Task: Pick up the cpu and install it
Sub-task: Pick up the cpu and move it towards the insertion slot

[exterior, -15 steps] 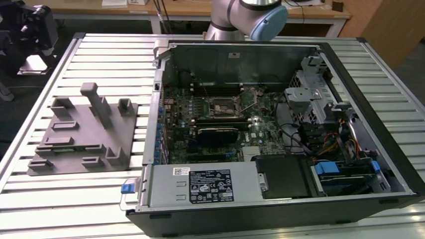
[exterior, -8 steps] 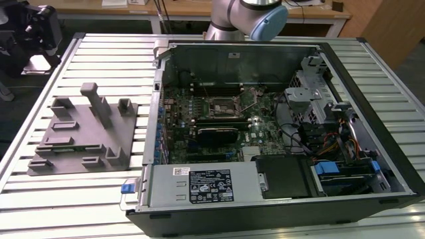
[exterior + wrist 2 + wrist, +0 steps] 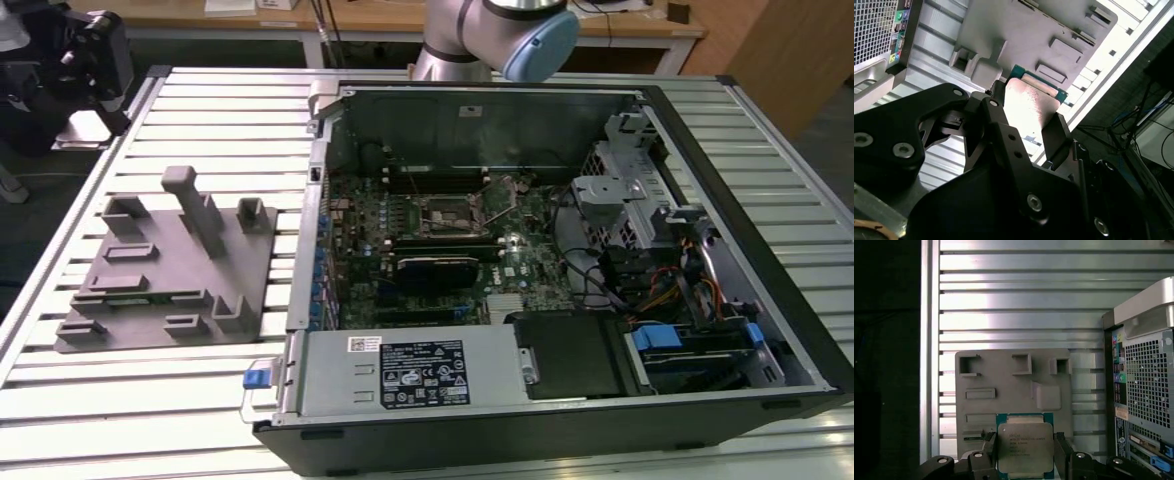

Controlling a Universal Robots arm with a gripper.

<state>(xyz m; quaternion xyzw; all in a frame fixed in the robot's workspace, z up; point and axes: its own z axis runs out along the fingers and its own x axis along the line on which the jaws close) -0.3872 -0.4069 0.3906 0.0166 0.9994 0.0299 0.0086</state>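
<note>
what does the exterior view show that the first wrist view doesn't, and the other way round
Exterior view: the open inside of the computer case, with the motherboard socket, and the arm behind it. First wrist view: the cpu clamped in the gripper, with the grey fixture tray beyond it. Shared: the tray, the case and the slatted table.

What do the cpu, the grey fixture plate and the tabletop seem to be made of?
The cpu: metal lid with a silvery sheen, on a green board rim. The fixture plate: probably matte grey plastic; dull, no shine. The tabletop: likely aluminium slats; bright reflective ribs.
</note>
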